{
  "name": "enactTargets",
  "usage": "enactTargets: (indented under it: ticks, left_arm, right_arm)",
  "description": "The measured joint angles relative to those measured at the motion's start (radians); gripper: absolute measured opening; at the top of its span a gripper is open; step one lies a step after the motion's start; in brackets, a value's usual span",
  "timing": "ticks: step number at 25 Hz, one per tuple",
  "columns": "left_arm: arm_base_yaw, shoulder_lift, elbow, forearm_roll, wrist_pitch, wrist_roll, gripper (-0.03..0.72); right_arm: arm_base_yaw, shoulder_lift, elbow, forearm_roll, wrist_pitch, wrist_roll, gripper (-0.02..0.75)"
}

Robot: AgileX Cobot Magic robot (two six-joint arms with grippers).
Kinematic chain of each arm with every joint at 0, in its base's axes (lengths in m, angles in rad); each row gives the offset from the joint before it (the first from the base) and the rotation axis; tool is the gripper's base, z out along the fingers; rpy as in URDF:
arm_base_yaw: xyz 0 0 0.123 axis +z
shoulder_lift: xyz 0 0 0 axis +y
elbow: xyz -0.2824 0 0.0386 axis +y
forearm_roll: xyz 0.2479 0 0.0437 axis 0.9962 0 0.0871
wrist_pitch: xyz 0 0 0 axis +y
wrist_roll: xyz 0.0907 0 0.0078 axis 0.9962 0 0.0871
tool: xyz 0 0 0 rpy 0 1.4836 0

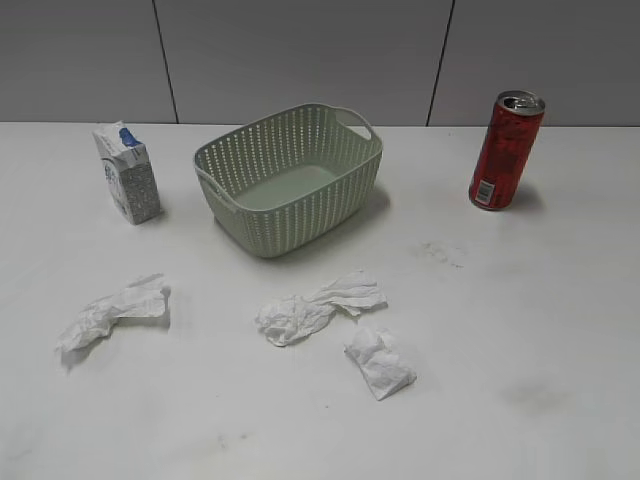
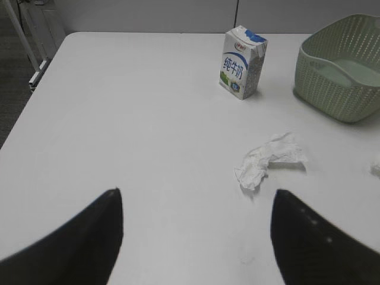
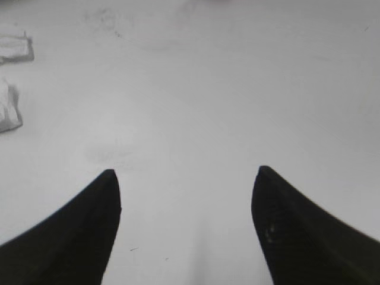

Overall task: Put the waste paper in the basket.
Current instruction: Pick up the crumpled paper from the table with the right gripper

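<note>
Three crumpled white paper wads lie on the white table in front of the basket (image 1: 290,175): one at the left (image 1: 112,312), one in the middle (image 1: 315,307), one to its right (image 1: 378,362). The sage-green basket is empty; it also shows in the left wrist view (image 2: 341,68). My left gripper (image 2: 196,196) is open and empty above bare table; the left wad (image 2: 268,159) lies ahead and to its right. My right gripper (image 3: 185,175) is open and empty above bare table; two wads (image 3: 8,107) (image 3: 15,47) show at that view's left edge. Neither gripper shows in the exterior view.
A small white-and-blue carton (image 1: 127,172) stands left of the basket; it also shows in the left wrist view (image 2: 242,62). A red can (image 1: 506,151) stands at the back right. The table's left edge (image 2: 32,98) shows in the left wrist view.
</note>
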Motion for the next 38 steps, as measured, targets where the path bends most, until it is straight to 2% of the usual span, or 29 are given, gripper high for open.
enactTargets:
  ticks: [4, 11, 14, 22, 26, 30, 35, 38]
  left_arm:
    - [0.000, 0.000, 0.000, 0.000, 0.000, 0.000, 0.588]
    - [0.000, 0.000, 0.000, 0.000, 0.000, 0.000, 0.588]
    - [0.000, 0.000, 0.000, 0.000, 0.000, 0.000, 0.588]
    - [0.000, 0.000, 0.000, 0.000, 0.000, 0.000, 0.588]
    - [0.000, 0.000, 0.000, 0.000, 0.000, 0.000, 0.587]
    - [0.000, 0.000, 0.000, 0.000, 0.000, 0.000, 0.587]
    - [0.000, 0.000, 0.000, 0.000, 0.000, 0.000, 0.587]
    - [0.000, 0.000, 0.000, 0.001, 0.000, 0.000, 0.587]
  right_arm:
    - [0.000, 0.271, -0.038, 0.043, -0.032, 0.000, 0.522]
    - [0.019, 0.700, -0.224, 0.144, -0.041, -0.016, 0.521]
    - [0.090, 0.870, -0.318, 0.150, -0.016, -0.019, 0.521]
    - [0.418, 1.245, -0.562, 0.150, 0.009, -0.018, 0.519]
    - [0.532, 1.379, -0.669, 0.110, 0.012, 0.010, 0.519]
    - [0.585, 1.488, -0.720, 0.084, 0.019, 0.036, 0.519]
    - [0.594, 1.541, -0.746, 0.074, 0.032, 0.041, 0.515]
    - [0.594, 1.542, -0.748, 0.066, 0.035, 0.042, 0.443]
